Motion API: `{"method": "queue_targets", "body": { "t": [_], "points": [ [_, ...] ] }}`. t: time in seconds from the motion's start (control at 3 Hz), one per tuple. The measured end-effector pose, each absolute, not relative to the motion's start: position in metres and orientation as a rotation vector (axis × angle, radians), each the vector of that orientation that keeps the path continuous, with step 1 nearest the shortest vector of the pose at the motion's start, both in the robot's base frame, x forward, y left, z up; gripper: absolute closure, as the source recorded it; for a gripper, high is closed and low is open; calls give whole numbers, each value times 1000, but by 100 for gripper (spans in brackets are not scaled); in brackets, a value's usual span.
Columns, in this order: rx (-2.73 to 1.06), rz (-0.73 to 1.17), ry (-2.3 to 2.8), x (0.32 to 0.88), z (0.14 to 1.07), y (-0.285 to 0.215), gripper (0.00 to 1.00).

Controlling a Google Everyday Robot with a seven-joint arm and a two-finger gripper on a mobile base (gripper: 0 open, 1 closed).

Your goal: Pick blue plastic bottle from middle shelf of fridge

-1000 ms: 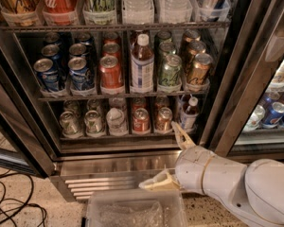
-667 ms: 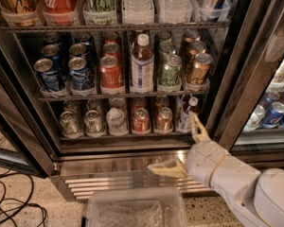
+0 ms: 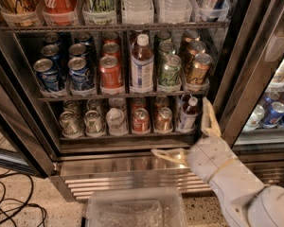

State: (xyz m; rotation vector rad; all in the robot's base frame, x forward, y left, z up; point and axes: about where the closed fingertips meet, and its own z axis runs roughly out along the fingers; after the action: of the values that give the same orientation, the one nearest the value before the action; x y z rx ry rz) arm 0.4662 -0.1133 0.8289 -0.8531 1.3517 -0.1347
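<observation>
The blue plastic bottle stands upright on the middle shelf of the fridge. It has a white cap, dark drink and a white-and-blue label, with red cans to its left and green cans to its right. My gripper is open and empty, low at the right, in front of the lower rack and well below the bottle. One finger points up beside a small white-capped dark bottle; the other finger points left over the steel base.
Blue cans fill the shelf's left, gold cans its right. Silver-topped cans sit on the lower rack. Clear water bottles stand above. A clear plastic bin lies on the floor, cables at left. A second cooler is at right.
My gripper has risen and moved right, from in front of the base grille up to the lower rack. Its fingers are still spread wide. The bottle and cans have not moved.
</observation>
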Motion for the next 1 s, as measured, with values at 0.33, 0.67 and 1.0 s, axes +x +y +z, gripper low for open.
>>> {"method": "queue_targets", "body": {
  "t": [0.33, 0.67, 1.0],
  "points": [
    [-850, 22, 1191, 477, 858, -50, 0],
    [-876, 92, 1161, 477, 856, -21, 0],
    [-870, 103, 1165, 477, 855, -19, 0]
  ]
}}
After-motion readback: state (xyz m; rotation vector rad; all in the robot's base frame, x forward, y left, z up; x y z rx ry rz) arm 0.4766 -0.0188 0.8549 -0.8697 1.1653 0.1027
